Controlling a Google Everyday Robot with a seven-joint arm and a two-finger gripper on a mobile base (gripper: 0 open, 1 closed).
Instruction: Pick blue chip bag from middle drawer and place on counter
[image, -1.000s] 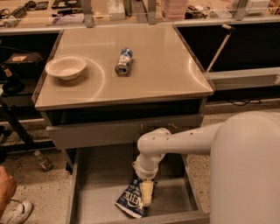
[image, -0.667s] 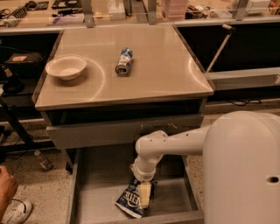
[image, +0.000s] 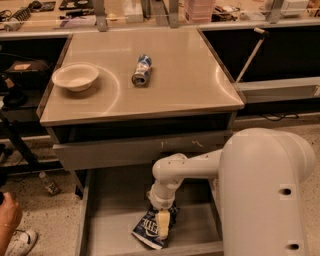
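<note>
The blue chip bag (image: 145, 232) lies crumpled on the flat bottom of the open middle drawer (image: 112, 212), near its front edge. My gripper (image: 162, 226) reaches straight down into the drawer and sits right on the bag's right half, touching it. The white arm comes in from the lower right and hides the drawer's right side. The counter (image: 180, 75) is the shiny beige top above the drawer.
A white bowl (image: 75, 76) sits at the counter's left and a blue-and-white can (image: 142, 70) lies near its middle. A grey drawer front (image: 140, 150) hangs above the open drawer. A person's hand and shoe (image: 12, 225) are at the lower left. A cluttered shelf runs along the back.
The gripper has sunk slightly lower and to the left onto the bag. The arm's large body has shifted closer into view. The bag has not moved.
</note>
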